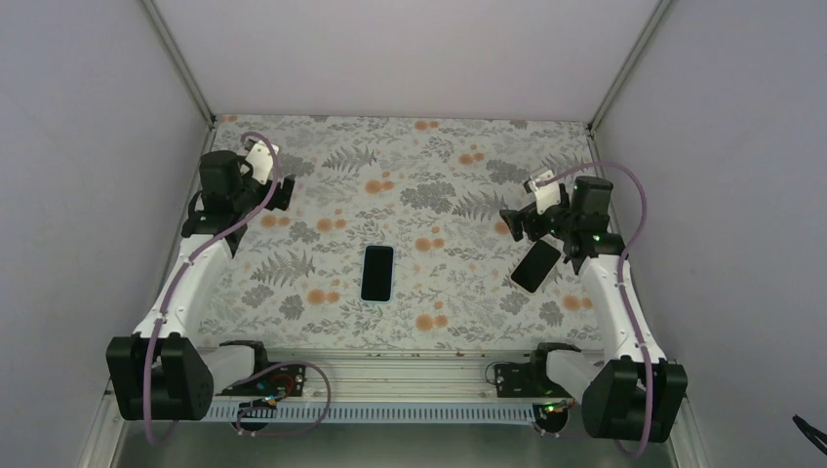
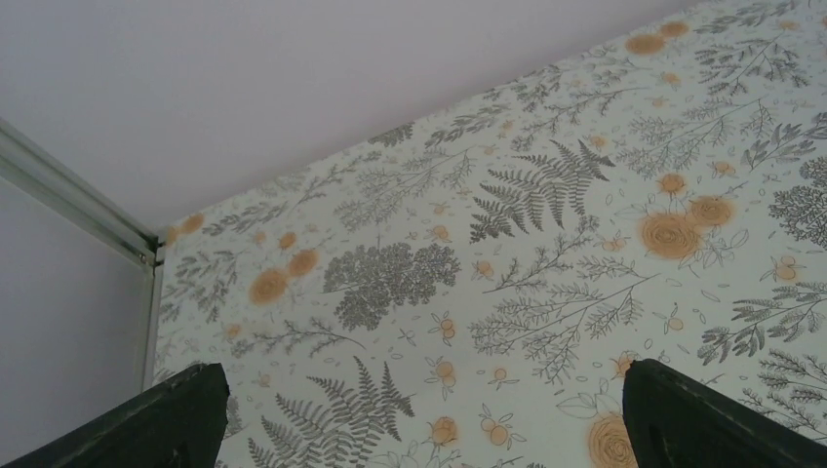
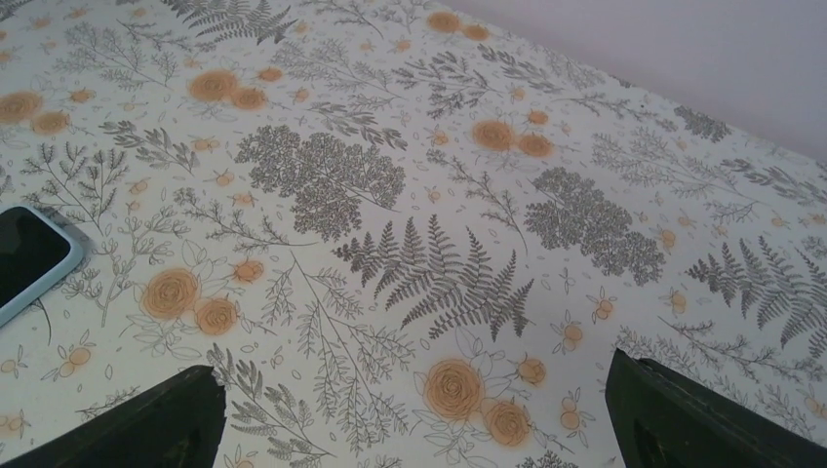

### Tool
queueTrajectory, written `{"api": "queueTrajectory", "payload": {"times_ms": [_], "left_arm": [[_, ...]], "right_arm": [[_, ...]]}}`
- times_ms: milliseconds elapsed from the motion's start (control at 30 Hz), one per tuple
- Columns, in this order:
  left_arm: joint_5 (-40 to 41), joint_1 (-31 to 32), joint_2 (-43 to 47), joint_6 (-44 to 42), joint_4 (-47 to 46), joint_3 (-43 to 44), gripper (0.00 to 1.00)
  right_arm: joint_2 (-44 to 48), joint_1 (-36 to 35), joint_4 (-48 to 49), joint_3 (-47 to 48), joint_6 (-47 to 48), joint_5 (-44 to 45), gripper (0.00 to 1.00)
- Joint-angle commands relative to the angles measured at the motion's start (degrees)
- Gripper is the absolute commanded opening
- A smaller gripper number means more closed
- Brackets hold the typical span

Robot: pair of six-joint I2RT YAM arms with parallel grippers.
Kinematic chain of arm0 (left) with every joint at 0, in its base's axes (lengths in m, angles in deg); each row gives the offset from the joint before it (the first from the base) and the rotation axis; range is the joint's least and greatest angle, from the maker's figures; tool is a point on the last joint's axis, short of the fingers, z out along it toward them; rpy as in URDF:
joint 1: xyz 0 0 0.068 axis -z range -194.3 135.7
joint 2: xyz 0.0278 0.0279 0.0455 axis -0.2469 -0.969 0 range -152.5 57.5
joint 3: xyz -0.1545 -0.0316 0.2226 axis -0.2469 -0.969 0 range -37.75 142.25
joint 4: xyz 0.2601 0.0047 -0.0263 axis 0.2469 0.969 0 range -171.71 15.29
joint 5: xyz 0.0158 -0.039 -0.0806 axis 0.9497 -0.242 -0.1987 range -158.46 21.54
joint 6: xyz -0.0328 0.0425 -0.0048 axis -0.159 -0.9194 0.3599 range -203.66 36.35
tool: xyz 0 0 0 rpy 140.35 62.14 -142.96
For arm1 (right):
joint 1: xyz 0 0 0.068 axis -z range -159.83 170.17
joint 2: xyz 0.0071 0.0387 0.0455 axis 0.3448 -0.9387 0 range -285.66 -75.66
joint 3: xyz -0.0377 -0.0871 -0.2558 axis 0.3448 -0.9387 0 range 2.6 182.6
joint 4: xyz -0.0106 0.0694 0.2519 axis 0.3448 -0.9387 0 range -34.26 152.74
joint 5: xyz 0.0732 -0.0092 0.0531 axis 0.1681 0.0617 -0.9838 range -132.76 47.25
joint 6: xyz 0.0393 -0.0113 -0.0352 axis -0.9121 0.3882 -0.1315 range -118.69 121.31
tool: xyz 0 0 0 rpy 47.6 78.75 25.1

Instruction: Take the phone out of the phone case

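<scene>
A phone with a black screen in a light blue case (image 1: 377, 272) lies flat at the middle of the flowered table. Its corner also shows at the left edge of the right wrist view (image 3: 29, 258). A second flat black phone-like slab (image 1: 535, 265) lies tilted on the table just below my right wrist. My left gripper (image 1: 285, 193) is at the back left, open and empty, with only tablecloth between its fingers (image 2: 419, 419). My right gripper (image 1: 509, 222) is at the right, open and empty (image 3: 414, 419), well right of the cased phone.
Pale walls close in the table at the back and on both sides, with a metal corner post (image 2: 78, 210) near my left gripper. A metal rail (image 1: 390, 375) runs along the near edge between the arm bases.
</scene>
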Motion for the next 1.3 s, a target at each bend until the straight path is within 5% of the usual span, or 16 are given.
{"api": "queueTrajectory", "payload": {"times_ms": [0, 200, 333, 367, 433, 467, 900, 1267], "left_arm": [[0.4, -0.4, 1.8, -0.3, 1.4, 0.8, 1.00], [1.8, -0.4, 1.8, -0.4, 2.3, 1.4, 1.00], [2.5, -0.4, 2.2, -0.8, 1.3, 0.5, 1.00], [2.8, -0.4, 2.0, -0.9, 1.6, 0.6, 1.00], [3.2, -0.4, 1.8, -1.2, 1.9, 0.7, 1.00], [3.2, -0.5, 1.8, -1.5, 2.0, 0.6, 1.00], [1.2, -0.4, 5.5, -2.2, 3.3, -3.3, 1.00], [0.6, -0.5, 6.4, -2.2, 3.9, -5.3, 1.00]], "right_arm": [[1.0, 0.7, -1.3, 1.4, 0.3, 0.3, 1.00], [1.7, 0.8, -1.3, 0.7, 0.0, 2.3, 1.00], [-0.2, 0.8, -5.8, 2.2, 2.9, 10.3, 0.90], [-1.5, 1.0, -7.4, 2.7, 3.8, 14.2, 0.82], [-4.7, 1.7, -11.7, 3.5, 5.9, 21.0, 0.13], [-6.1, 2.4, -14.0, 3.8, 6.5, 23.0, 0.05], [-10.6, 10.5, -21.0, -2.5, 14.5, 32.8, 0.03], [-23.1, 10.5, -13.0, -4.1, 13.8, 34.3, 0.03]]}}
